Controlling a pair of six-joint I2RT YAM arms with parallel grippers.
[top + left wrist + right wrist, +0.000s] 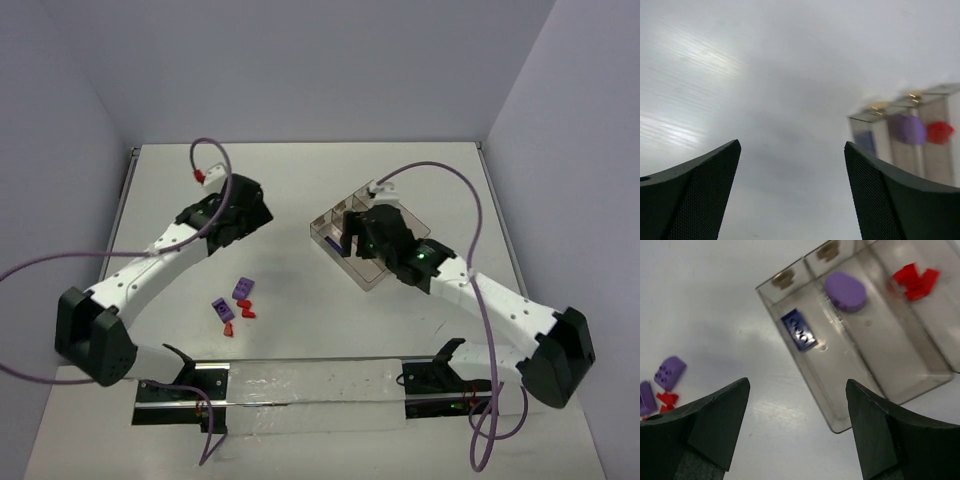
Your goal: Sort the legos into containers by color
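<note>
The clear tray (372,279) lies right of centre, with divider walls making narrow containers. In the right wrist view a dark blue lego (799,330), a purple lego (845,291) and red legos (914,281) lie in separate containers of the tray (840,426). Loose on the table sit two purple legos (243,290) (222,310) and small red legos (247,309). My right gripper (352,236) (798,382) hangs open over the tray's near-left corner, nothing between its fingers. My left gripper (262,212) (792,145) is open and holds nothing, left of the tray and beyond the loose pile.
A purple cable with a red-and-white plug (202,178) loops above the left arm. A long shiny rail (310,385) runs along the near edge between the arm bases. Walls close the table at the back and sides.
</note>
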